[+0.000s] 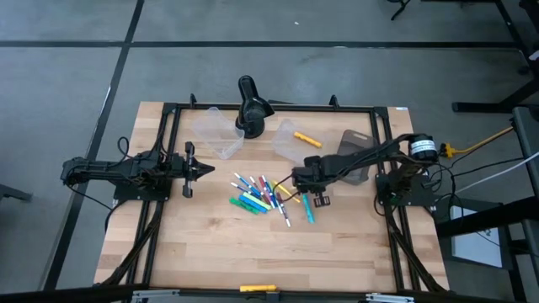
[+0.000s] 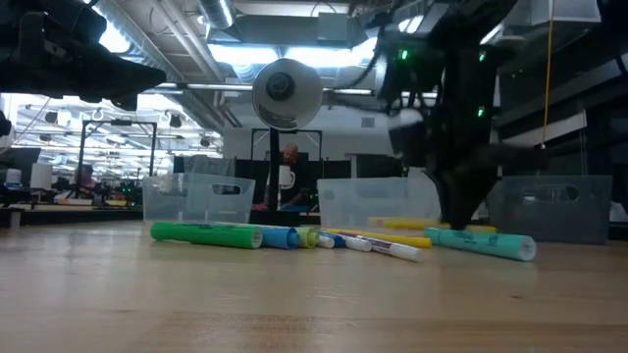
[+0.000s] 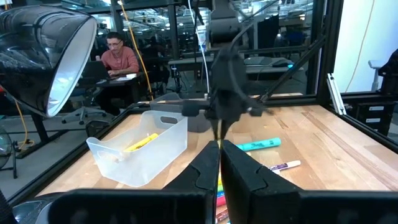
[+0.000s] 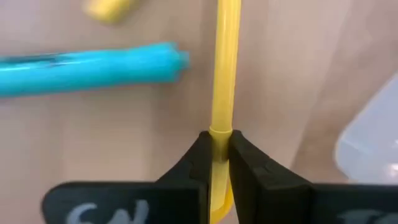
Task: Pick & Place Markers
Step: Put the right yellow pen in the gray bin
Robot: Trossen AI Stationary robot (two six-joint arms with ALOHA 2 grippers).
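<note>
Several markers [image 1: 257,198] in mixed colours lie in a loose pile on the wooden table's middle. My right gripper [image 1: 305,194] points steeply down at the pile's right side and is shut on a thin yellow marker [image 4: 222,68]. A cyan marker [image 4: 87,68] lies on the table beside it. Another yellow marker [image 1: 307,138] lies in a clear tub [image 1: 296,145] at the back. My left gripper [image 1: 202,169] waits level at the table's left, shut and holding nothing. My right gripper pinches the thin yellow marker near one end [image 4: 219,140] between its two fingers. The fingers come from above, pointing steeply down, and lie across the marker. Its long part runs out beyond the fingertips. Whether its other end rests on the table I cannot tell.
A black desk lamp [image 1: 251,108] stands at the back centre, between a second clear tub [image 1: 215,130] on its left and the marker tub. A grey tub [image 1: 354,156] sits under my right arm. Bare wood lies toward the near edge.
</note>
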